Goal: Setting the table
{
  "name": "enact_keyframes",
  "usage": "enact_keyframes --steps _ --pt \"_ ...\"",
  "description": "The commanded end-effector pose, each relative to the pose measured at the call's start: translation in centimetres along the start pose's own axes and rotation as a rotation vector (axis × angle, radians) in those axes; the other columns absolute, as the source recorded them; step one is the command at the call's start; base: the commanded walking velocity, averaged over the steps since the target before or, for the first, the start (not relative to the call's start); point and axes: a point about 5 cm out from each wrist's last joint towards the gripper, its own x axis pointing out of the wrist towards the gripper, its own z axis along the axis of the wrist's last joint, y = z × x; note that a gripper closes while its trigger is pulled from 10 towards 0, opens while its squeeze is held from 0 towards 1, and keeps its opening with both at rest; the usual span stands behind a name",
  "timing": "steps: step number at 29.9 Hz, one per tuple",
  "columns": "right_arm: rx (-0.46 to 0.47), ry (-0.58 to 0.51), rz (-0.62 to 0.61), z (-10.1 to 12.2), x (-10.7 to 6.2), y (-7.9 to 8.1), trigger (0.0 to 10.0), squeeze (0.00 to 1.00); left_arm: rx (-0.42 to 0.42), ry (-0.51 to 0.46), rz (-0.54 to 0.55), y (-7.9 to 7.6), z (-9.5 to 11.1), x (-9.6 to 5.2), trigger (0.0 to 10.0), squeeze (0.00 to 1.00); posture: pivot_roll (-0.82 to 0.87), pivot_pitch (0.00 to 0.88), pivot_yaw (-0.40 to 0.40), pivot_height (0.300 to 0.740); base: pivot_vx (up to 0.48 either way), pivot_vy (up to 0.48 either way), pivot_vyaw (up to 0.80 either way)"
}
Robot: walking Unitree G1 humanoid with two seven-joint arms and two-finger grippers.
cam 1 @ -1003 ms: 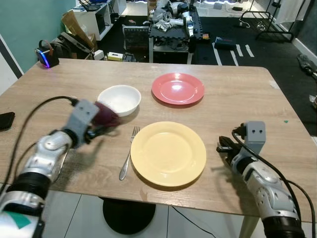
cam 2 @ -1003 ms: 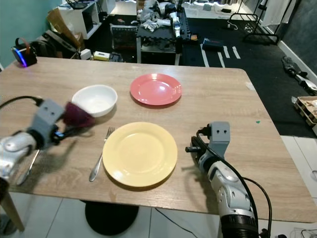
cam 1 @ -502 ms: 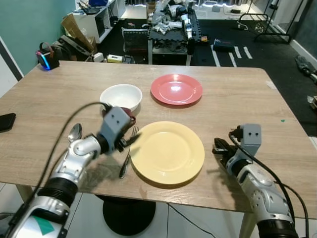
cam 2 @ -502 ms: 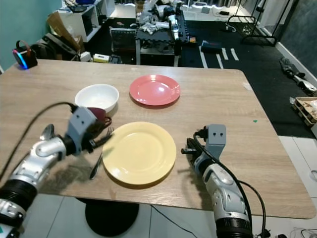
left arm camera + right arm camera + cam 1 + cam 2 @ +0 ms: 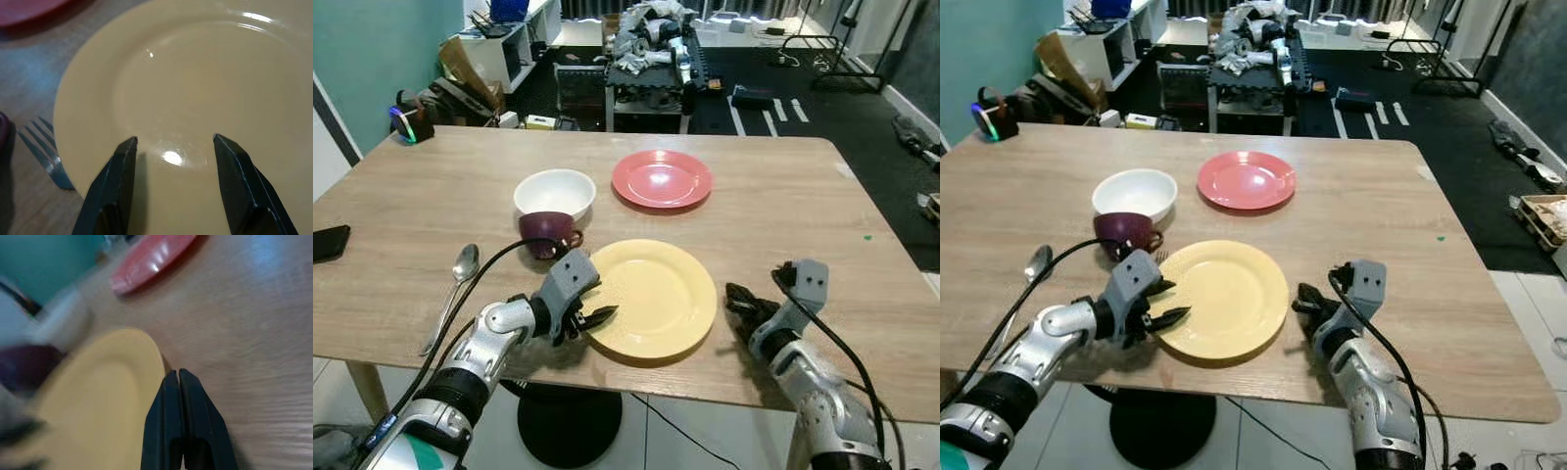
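Centrally on the light wooden table (image 5: 773, 211): a round yellow plate (image 5: 651, 297), flat and bare. Left gripper (image 5: 599, 317) low over the plate's near-left rim, black fingers (image 5: 113, 191) spread wide, nothing between them. Just beside that rim, a silver fork (image 5: 46, 159), mostly hidden under the left arm from the head camera. Beyond the fork, a dark maroon cup (image 5: 546, 234) upright on the wood, touching or nearly touching a white round bowl (image 5: 554, 194) behind it. Farther back, a red round plate (image 5: 661, 179). Near the left edge, a silver spoon (image 5: 453, 285), bowl end away from the robot. Right gripper (image 5: 736, 297) low over the table just right of the yellow plate, fingers (image 5: 183, 426) pressed together, empty. At the far left edge, a black phone (image 5: 329, 242).
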Motion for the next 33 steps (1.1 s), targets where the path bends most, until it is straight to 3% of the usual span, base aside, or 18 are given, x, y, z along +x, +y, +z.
enact_keyframes --steps 1,4,9,12,18,19,24,27,30,32,33 --pt "0.119 0.009 -0.001 -0.4 -0.3 -0.2 10.0 0.00 -0.052 0.075 0.011 -0.4 -2.4 -1.0 10.0 0.00 -0.09 0.025 0.100 0.740 0.000 0.000 0.00" --pt "0.242 -0.029 0.000 -0.1 -0.2 -0.1 10.0 0.00 -0.089 0.091 0.035 -0.7 -3.4 -1.5 10.0 0.00 -0.09 0.025 0.096 0.740 0.000 0.000 0.00" --pt "0.334 -0.050 0.044 0.6 0.1 0.5 10.0 0.00 -0.112 0.071 0.034 -1.4 -3.6 -1.5 10.0 0.00 -0.08 0.021 0.091 0.740 0.000 0.000 0.00" --pt "0.361 -0.061 0.146 1.2 -0.2 1.3 10.0 0.00 -0.117 0.066 0.034 -1.5 -3.6 -1.4 10.0 0.00 -0.08 0.018 0.086 0.740 0.000 0.000 0.00" --pt "0.414 -0.093 0.212 2.3 -0.7 1.7 10.0 0.00 -0.118 0.062 0.036 -1.6 -3.6 -1.3 10.0 0.00 -0.08 0.016 0.086 0.740 0.000 0.000 0.00" --pt "0.413 -0.098 0.222 2.5 -0.8 1.8 10.0 1.00 -0.119 0.059 0.036 -1.6 -3.5 -1.3 10.0 0.00 -0.08 0.016 0.087 0.740 0.000 0.000 0.00" --pt "0.386 -0.084 0.271 2.7 -1.1 2.2 10.0 1.00 -0.120 0.052 0.038 -1.4 -3.3 -1.3 10.0 0.00 -0.08 0.016 0.087 0.740 0.000 0.000 0.00" --pt "0.279 -0.010 0.331 2.1 -1.6 2.5 10.0 1.00 -0.119 0.049 0.042 -1.2 -3.1 -1.3 10.0 0.00 -0.08 0.017 0.088 0.740 0.000 0.000 0.00" --pt "0.150 0.022 0.304 1.8 -1.6 2.1 10.0 1.00 -0.118 0.051 0.041 -1.1 -3.1 -1.4 10.0 0.00 -0.08 0.018 0.088 0.740 0.000 0.000 0.00" --pt "0.124 0.025 0.300 1.8 -1.5 2.0 10.0 1.00 -0.118 0.052 0.041 -1.1 -3.2 -1.4 10.0 0.00 -0.08 0.019 0.088 0.740 0.000 0.000 0.00" --pt "0.102 0.031 0.303 1.8 -1.5 2.1 10.0 0.00 -0.118 0.052 0.040 -1.1 -3.2 -1.4 10.0 0.00 -0.08 0.019 0.088 0.740 0.000 0.000 0.00"
